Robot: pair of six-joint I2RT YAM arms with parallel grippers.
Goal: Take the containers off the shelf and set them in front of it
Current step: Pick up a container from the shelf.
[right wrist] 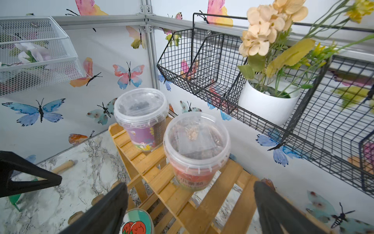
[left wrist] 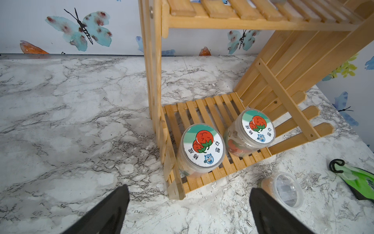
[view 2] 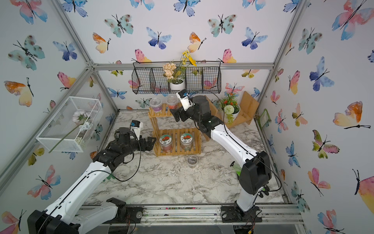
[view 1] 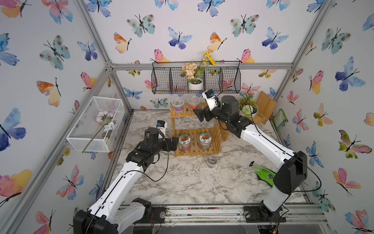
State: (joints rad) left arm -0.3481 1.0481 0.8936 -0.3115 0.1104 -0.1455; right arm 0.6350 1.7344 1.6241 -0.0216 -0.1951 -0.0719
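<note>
1. In a top view, the left fingers [view 1: 174, 143] are standing wide open and empty, just beside the small two-tier bamboo shelf [view 1: 194, 151].
2. A big clear jar with a white, red-fruit lid [view 1: 184, 141] is standing upright on the bottom board, at 3 o'clock from them, so the left arm is nearer.
3. The right fingers [view 1: 199, 115] are gaping wide and empty too; the small clear cup with orange-red filling [view 1: 193, 102] is waiting at 11 o'clock on the top board.
4. One small clear cup is already resting on the white marble counter [view 1: 192, 182], at 6 o'clock from the shelf.
</note>
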